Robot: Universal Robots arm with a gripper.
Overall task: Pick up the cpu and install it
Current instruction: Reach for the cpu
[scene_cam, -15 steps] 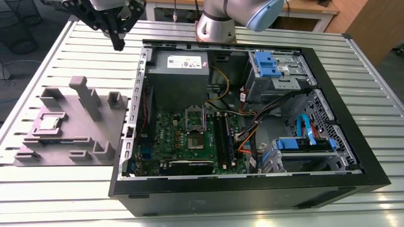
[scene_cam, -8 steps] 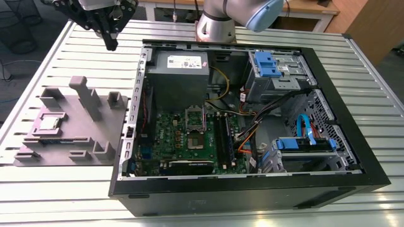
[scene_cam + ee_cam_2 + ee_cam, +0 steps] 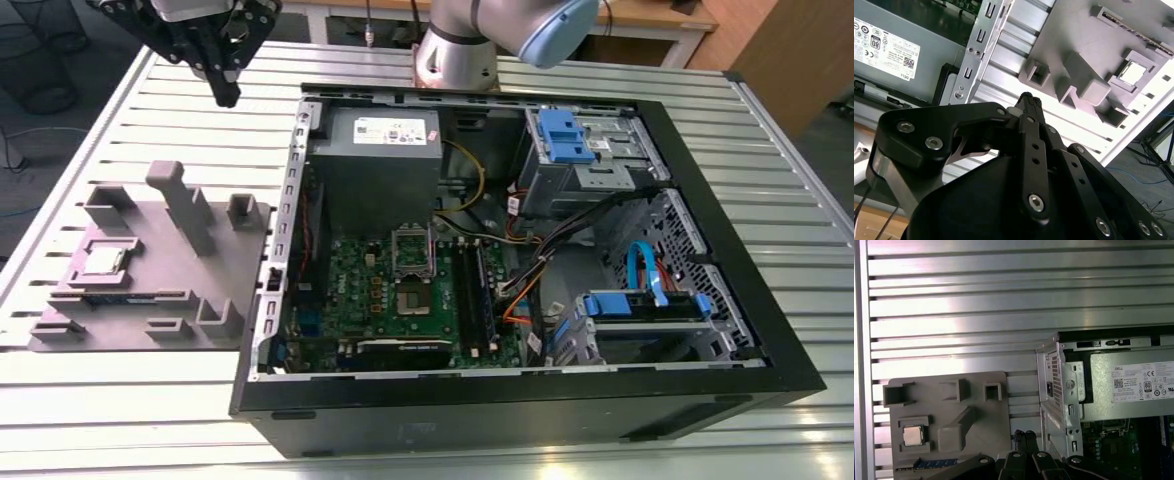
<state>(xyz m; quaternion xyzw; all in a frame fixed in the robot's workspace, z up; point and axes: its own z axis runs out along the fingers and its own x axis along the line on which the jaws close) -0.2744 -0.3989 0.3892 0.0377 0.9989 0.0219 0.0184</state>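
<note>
As the cpu [image 3: 107,262] lies in its pocket on the grey holder [image 3: 200,300], just beside the open computer case [image 3: 534,405], I judge that the task is hardly begun. My hand [image 3: 227,93] hangs above the worktop [image 3: 134,420], well apart from the cpu, its fingers pressed together with nothing between them. Neither the picking up nor the fitting onto the green board [image 3: 360,270] is done.
</note>
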